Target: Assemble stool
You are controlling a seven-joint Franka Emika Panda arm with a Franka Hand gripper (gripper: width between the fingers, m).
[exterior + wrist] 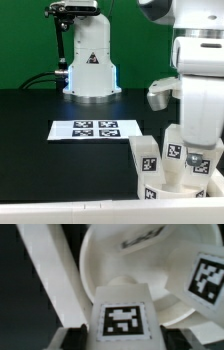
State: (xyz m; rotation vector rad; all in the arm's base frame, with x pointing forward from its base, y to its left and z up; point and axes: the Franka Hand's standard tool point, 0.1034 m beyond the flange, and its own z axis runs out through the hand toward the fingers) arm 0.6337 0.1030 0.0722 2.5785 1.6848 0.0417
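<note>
Near the bench (60,110) front edge, toward the exterior view's right corner, stands the stool: white block legs with black-and-white tags clustered together, one leg (146,160) at the exterior view's left of the group. From the exterior view the seat's rim can be made out low among the legs; the wrist view shows the seat (120,263) as a curved white rimmed dish directly behind a tagged leg (122,317). That leg lies between the two dark fingers (72,336) of the tool (122,336), which sit close against its sides; whether they are clenched on it or merely beside it cannot be told. A second tagged part (208,277) appears at the frame edge. Farther back, mid-bench, lies the marker board (84,128), well apart from the stool. A white robot base (90,65) stands at the rear edge. The arm (200,90) descends vertically over the legs, hiding those behind it.
</note>
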